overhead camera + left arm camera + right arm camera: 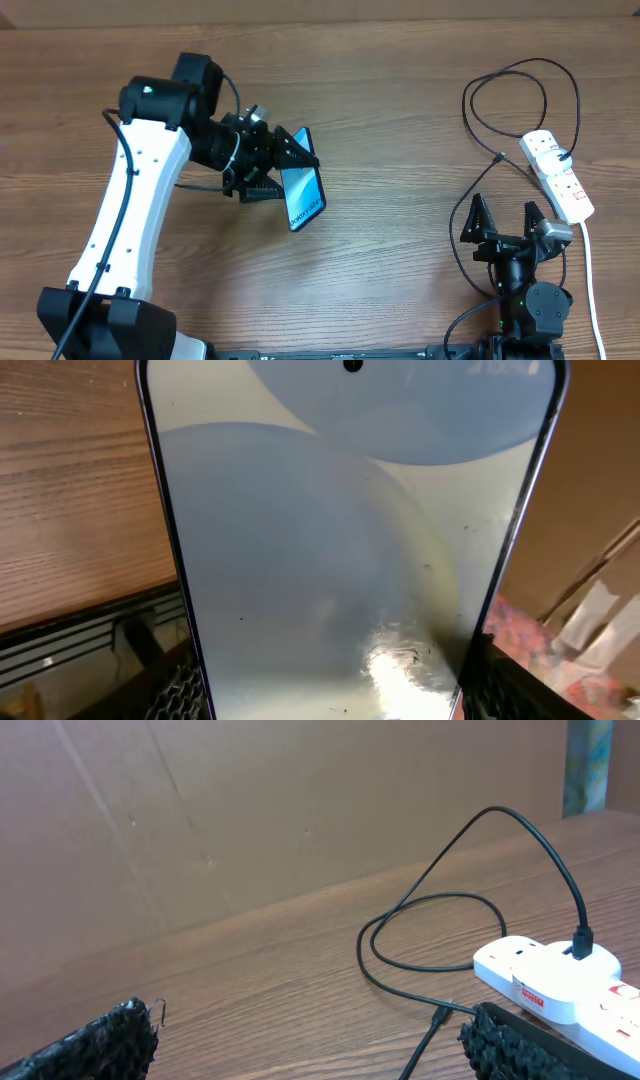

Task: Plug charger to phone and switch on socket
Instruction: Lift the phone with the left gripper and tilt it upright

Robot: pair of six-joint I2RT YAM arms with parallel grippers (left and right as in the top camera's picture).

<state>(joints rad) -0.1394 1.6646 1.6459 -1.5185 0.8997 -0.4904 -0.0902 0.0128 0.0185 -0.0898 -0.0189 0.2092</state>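
At left of centre, the left claw (283, 168) is seen closed on the phone (305, 190). The phone is held tilted above the worktop (400, 110) with its screen lit. At right rear, the charger (520, 68) is laid in loops. Its plug is seated in the socket (557, 175) and its connector tip is left loose on the wood. The right claw (505, 206) is held wide and empty, just left of the socket's near end.
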